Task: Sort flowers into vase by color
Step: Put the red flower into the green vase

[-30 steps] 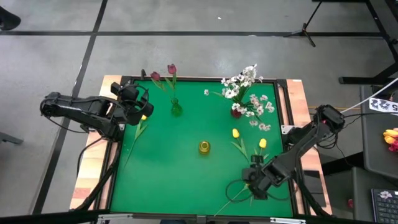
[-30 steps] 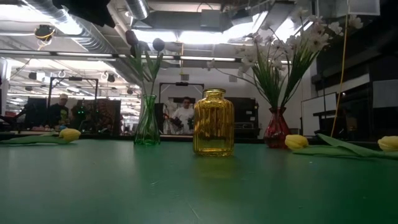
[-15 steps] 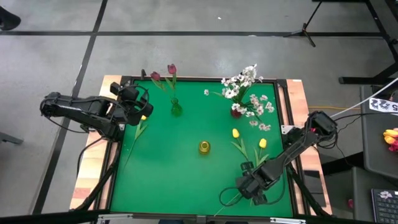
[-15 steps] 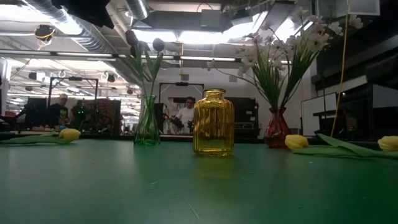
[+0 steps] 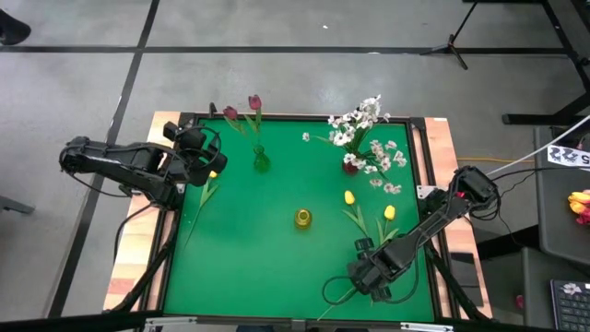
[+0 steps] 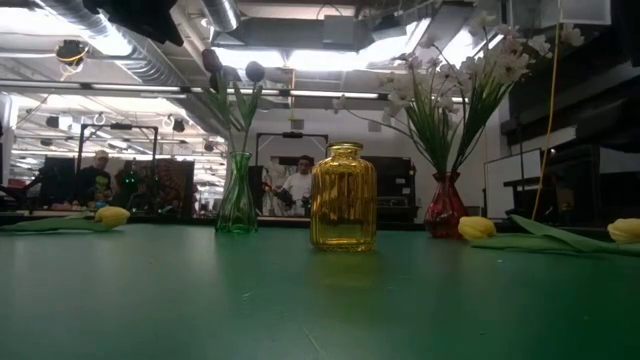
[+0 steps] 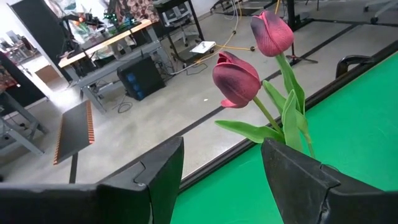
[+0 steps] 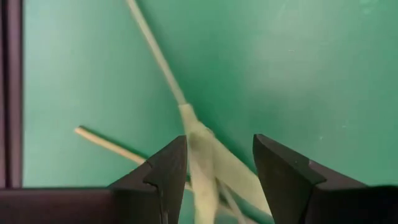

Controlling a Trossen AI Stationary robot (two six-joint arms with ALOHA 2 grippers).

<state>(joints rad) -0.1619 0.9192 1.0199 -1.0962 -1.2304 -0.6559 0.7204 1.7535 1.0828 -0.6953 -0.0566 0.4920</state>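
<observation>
Three yellow tulips lie flat on the green mat: one (image 5: 213,173) at the left and two (image 5: 348,196) (image 5: 389,212) at the right, their stems running toward the near edge. My right gripper (image 5: 361,279) points down, open, over those stems. In the right wrist view its fingers (image 8: 217,146) stand on either side of a pale green stem (image 8: 198,144) without touching it. Two dark red tulips (image 7: 236,79) stand in the green vase (image 5: 261,161). White blossoms (image 5: 361,129) stand in the red vase (image 5: 350,167). The yellow vase (image 5: 303,218) holds nothing. My left gripper (image 5: 212,149) hovers open at the far left.
A dark raised frame (image 5: 295,116) borders the mat, and wooden table edges show at the left and right. A second stem end (image 8: 99,139) lies close to the near border strip (image 8: 11,93). People sit in the room beyond the far edge (image 6: 297,185).
My right gripper has sunk toward the mat and shifted toward the near-left, rolling about its own axis, so that it now stands over the yellow tulips' stem ends. Its fingers have kept the same gap. The flowers have not moved.
</observation>
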